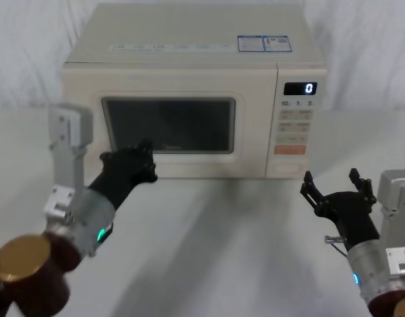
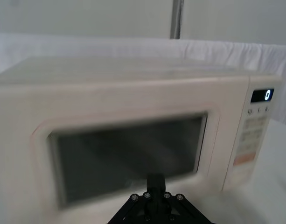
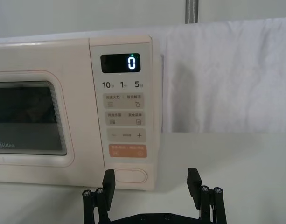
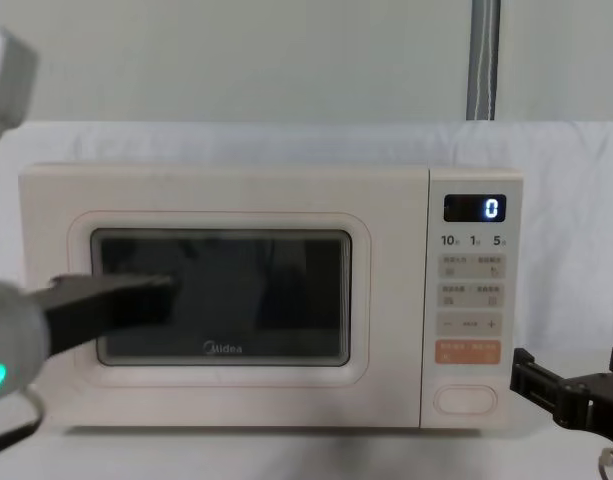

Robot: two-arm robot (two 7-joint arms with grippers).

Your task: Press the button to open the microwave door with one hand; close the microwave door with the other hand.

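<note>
- Microwave sat at the back of the white table, its front facing the robot, with a white cloth draped behind it.
- The microwave door lay flush with the front, closed; the dark glass window filled most of it and the small "Midea" logo sat low on the glass.
- The control panel stood at the right end of the front. Its black display read 0, with cream keys below it, then the orange pair.
- The button, the large cream oval, was at the very bottom of that panel, under the orange pair.
- The left gripper was a little way in front of the lower left part of the door, at the bottom edge of the window; whether its fingers were parted or pressed together I cannot tell.
- The right gripper hovered over the table in front of the microwave's right end, near the panel but clear of it, its two fingers spread wide apart and gripping nothing.
- In the right wrist view the button lay just beside the nearer finger, not touched by it.
</note>
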